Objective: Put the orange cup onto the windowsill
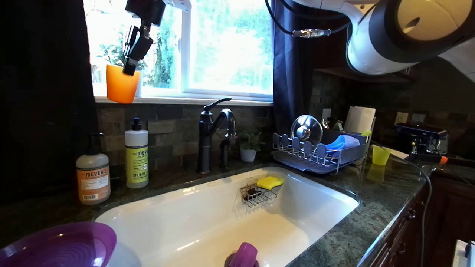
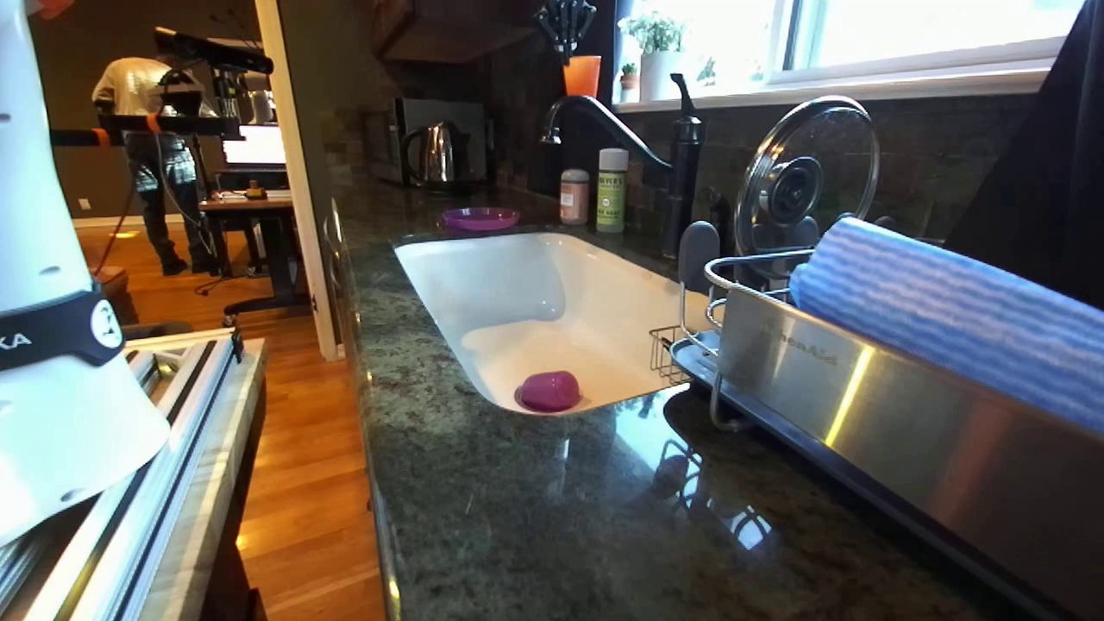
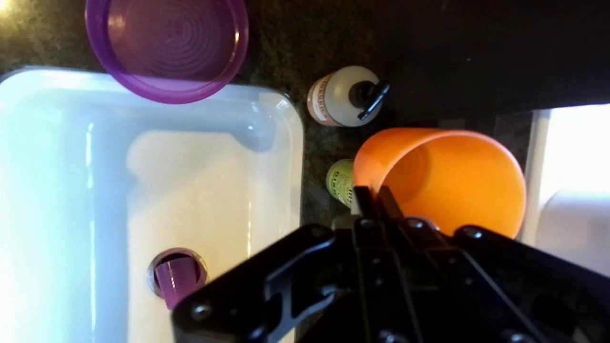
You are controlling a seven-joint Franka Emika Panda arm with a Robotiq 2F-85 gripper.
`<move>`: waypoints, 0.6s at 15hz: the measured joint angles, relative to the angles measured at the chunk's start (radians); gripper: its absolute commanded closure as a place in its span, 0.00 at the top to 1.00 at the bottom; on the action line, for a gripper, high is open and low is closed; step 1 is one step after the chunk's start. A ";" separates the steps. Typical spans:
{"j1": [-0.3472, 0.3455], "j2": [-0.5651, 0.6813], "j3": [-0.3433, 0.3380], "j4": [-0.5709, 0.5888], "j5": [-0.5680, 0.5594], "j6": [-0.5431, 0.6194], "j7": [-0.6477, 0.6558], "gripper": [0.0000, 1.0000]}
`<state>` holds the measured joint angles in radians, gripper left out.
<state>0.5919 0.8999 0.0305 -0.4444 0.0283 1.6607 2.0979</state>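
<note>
End effector [image 1: 128,69] holds orange cup [image 1: 121,87] near windowsill [image 1: 167,100]

The pump bottle [image 1: 93,177] said MEYER'S on its orange label [image 1: 92,186], but the small words were too blurry. The green bottle [image 1: 137,159] said MEYE and DISH. In an exterior view, the white robot arm [image 2: 52,224] had KA on its black band [image 2: 56,328], and the metal dish rack [image 2: 914,431] had faint letters ending in henAid.

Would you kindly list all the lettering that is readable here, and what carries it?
"MEYER'S": orange-labelled pump bottle
"MEYE", cut off, and "DISH": green-labelled bottle
"KA": robot arm
"enAid", beginning faint: dish rack
Bottles' finer print and the arm's round emblem: too small or blurred.
</note>
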 measured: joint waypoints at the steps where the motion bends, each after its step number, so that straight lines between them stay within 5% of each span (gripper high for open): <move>1: -0.009 0.001 0.006 -0.001 0.004 0.030 0.030 0.04; 9: -0.031 0.003 0.025 -0.001 0.009 0.090 0.067 0.04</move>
<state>0.5610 0.9031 0.0556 -0.4455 0.0374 1.7512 2.1645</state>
